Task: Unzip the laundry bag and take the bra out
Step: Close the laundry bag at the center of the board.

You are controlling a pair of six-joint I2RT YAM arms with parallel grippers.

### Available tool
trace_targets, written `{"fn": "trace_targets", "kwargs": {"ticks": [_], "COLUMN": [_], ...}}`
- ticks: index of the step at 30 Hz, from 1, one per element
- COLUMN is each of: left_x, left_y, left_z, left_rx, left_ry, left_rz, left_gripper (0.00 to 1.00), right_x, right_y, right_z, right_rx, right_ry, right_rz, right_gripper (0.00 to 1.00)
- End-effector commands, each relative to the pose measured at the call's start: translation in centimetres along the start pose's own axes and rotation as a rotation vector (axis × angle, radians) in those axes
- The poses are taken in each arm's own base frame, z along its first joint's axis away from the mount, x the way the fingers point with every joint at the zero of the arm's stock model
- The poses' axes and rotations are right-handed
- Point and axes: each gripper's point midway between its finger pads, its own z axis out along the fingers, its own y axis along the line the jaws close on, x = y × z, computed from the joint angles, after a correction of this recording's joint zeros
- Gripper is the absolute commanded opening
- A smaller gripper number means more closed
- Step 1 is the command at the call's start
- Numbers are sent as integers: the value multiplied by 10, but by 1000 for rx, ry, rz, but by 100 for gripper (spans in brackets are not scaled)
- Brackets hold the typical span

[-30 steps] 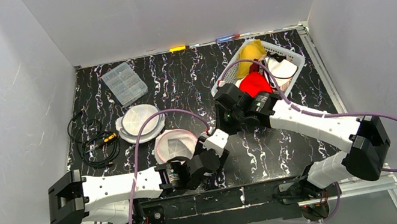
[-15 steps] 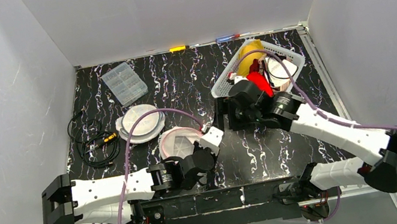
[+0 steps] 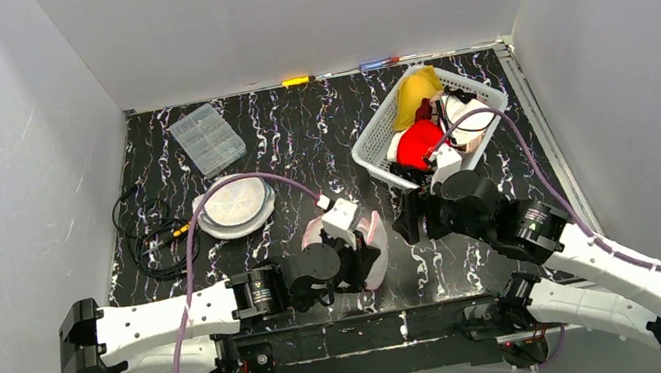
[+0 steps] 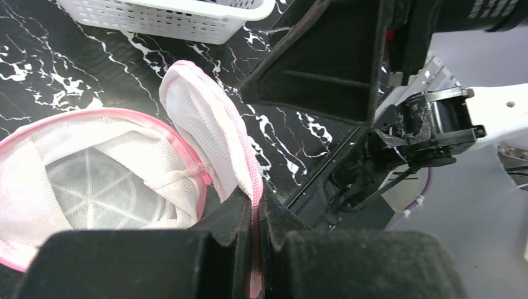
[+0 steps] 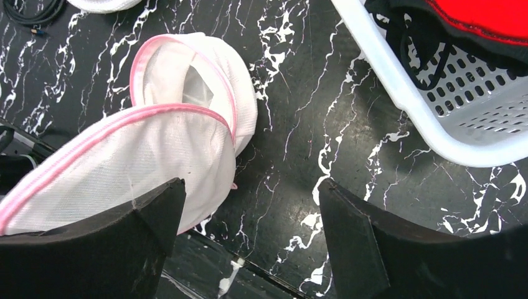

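Your left hand (image 4: 255, 198) is clenching the pink zipper edge of the laundry bag (image 4: 208, 124), which is lying at the worktop's near edge. Hold it taut while your right hand (image 5: 249, 199), hanging released, is drawing back to the right, away from the bag.

Bright even overhead light, soft shadows, faint sheen on the dark tabletop (image 3: 297, 131), wrist views blurred up close
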Motion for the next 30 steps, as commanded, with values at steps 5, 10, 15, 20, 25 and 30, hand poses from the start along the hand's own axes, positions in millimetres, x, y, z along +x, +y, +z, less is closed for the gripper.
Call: {"fn": "trace_targets", "kwargs": {"ticks": [5,10,15,20,25,30], "left_x": [-11,-12,-20,-18,-29,-55], "left_y": [23,47,52,58,58,38], "left_z": [6,8,4,1,-4,-9], "left_rx": [-20,-32,30,131,249,404], "left_ry": [-17,-24,-58,-100,-188,-232], "left_rz": [-111,-122,-95,-207,-397,-518], "left_gripper": [0,0,0,0,0,0], "right_x": [1,7,16,21,11,-4], "right_y": [15,22,32,36,39,33], "right_z": [4,5,8,15,9,-12], "right_rx": [-133,-198,-269,-297,-331,-326], "right_ry": [-76,-86,-73,-85,-158,-242], "right_rz": [-9,-7,1,65,102,86], "right_gripper": [85,82,80,83,83,84]}}
